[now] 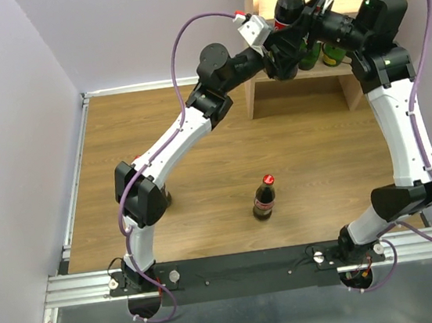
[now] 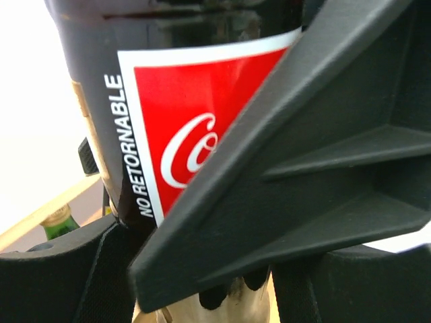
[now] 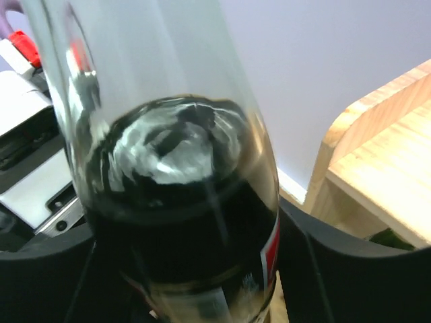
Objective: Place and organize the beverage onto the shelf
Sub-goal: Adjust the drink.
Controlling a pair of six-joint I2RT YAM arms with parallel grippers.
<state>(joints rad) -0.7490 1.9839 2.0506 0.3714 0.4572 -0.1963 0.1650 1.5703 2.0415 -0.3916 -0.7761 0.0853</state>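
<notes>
A dark cola bottle [image 1: 289, 3] with a red label is held upright in front of the light wood shelf [image 1: 253, 94]. My left gripper [image 1: 285, 47] is shut on its lower body, and the label [image 2: 182, 134] fills the left wrist view between the fingers [image 2: 303, 175]. My right gripper [image 1: 306, 18] stands around the bottle's shoulder [image 3: 182, 222], one finger [image 3: 323, 269] close on each side. Whether they press on the glass does not show. Two green bottles [image 1: 334, 54] stand on the lower tier. A second cola bottle [image 1: 263, 200] stands on the table.
The shelf's raised rim [image 3: 377, 108] is just left of the held bottle. A green bottle top [image 2: 59, 222] shows beside the left finger. A dark bottle-like shape [image 1: 165, 195] is mostly hidden behind the left arm's elbow. A metal rail [image 1: 84, 178] edges the table's left side.
</notes>
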